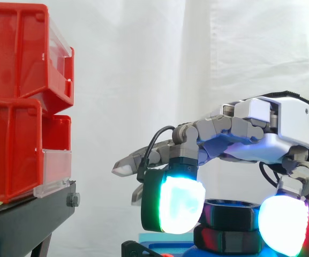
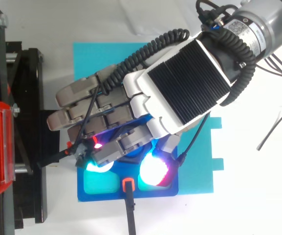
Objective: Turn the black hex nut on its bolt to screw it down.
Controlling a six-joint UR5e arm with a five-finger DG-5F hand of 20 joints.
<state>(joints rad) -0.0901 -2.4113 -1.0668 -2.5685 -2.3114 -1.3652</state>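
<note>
Black hex nut (image 1: 230,210): on its bolt over a blue base (image 2: 150,195), a second black piece directly below it. Hand (image 1: 272,134): above the nut, clamping it between one curled finger's glowing pad (image 1: 178,206) on the nut's bin-ward side and the thumb pad opposite; other fingers stretched out past the nut. Cyan mat (image 2: 89,58) under the base; red bins (image 1: 15,107) on a black stand (image 1: 31,214) well apart from the nut; white curtain (image 1: 143,64) behind.

The hand (image 1: 272,131) reaches in palm down from the right, on an arm (image 2: 265,19) coming from the top view's upper right. A finger and the thumb curl down, their glowing pads (image 1: 178,203) pinching the nut (image 1: 229,210) between them, while the other fingers stretch out nearly level.
</note>
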